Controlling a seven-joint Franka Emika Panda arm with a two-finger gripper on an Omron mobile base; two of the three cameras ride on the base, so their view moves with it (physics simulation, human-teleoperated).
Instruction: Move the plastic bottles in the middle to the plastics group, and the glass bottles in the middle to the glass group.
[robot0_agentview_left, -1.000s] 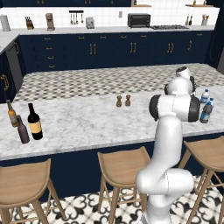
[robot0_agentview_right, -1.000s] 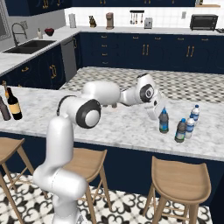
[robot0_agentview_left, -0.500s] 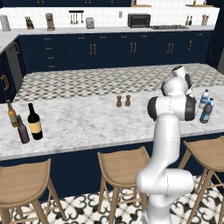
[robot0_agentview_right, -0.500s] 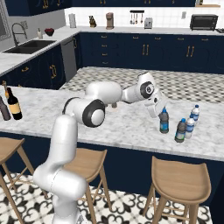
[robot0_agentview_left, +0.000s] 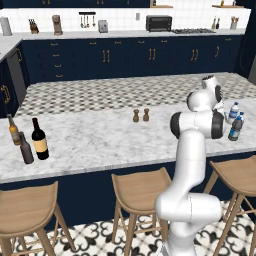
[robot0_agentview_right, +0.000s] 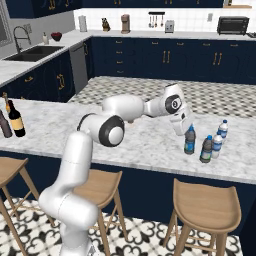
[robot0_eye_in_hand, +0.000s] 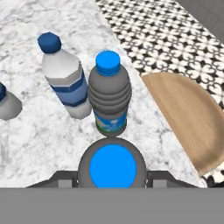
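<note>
My gripper (robot0_agentview_right: 184, 126) is at the right end of the marble island (robot0_agentview_right: 150, 145), shut on a grey-tinted plastic bottle (robot0_agentview_right: 189, 140) with a blue cap. In the hand view that bottle's cap (robot0_eye_in_hand: 113, 166) sits between my fingertips (robot0_eye_in_hand: 65, 177). Just beyond it stands a second grey-tinted bottle (robot0_eye_in_hand: 109, 98), with the plastics group beside it: one whitish bottle (robot0_eye_in_hand: 65, 83) and another (robot0_eye_in_hand: 6, 105) at the left edge. At the island's far left, the tall wine bottle (robot0_agentview_left: 39, 140) stands beside the glass group, an amber bottle (robot0_agentview_left: 13, 131) and a dark brown one (robot0_agentview_left: 26, 148).
Two small shakers (robot0_agentview_left: 140, 115) stand mid-island toward the far edge. Wooden stools (robot0_agentview_right: 207, 205) line the near side, and one seat (robot0_eye_in_hand: 192, 122) lies just past the counter edge by the bottles. Dark cabinets run along the back wall.
My hand has shifted a little to the right and down with the grey-tinted bottle, closer to the other water bottles. The bottles at the left end have not moved.
</note>
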